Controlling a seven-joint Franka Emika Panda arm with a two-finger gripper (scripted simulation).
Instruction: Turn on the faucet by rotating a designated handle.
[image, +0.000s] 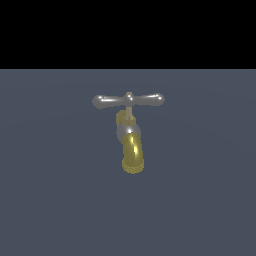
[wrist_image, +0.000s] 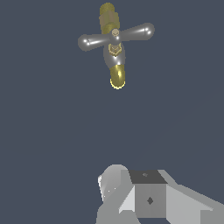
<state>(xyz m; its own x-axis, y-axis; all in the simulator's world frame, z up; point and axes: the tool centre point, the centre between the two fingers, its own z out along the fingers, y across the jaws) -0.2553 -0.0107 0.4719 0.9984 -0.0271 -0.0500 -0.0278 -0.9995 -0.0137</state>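
Observation:
The faucet (image: 131, 134) stands on the dark grey floor in the middle of the exterior view. It has a gold curved spout (image: 133, 155) with a ridged rim, a silver collar and a thin brass stem. The handle (image: 128, 100) is a silver crossbar with bulbous ends, lying level across the stem top. In the wrist view the faucet (wrist_image: 114, 57) and its handle (wrist_image: 116, 36) show from above, far from my gripper (wrist_image: 146, 192). Only grey blocky parts of the gripper show at the picture's edge, and I cannot tell how its jaws stand. The gripper does not show in the exterior view.
Flat dark grey floor (image: 55, 200) surrounds the faucet on all sides. A black band fills the upper part of the exterior view. No other objects show.

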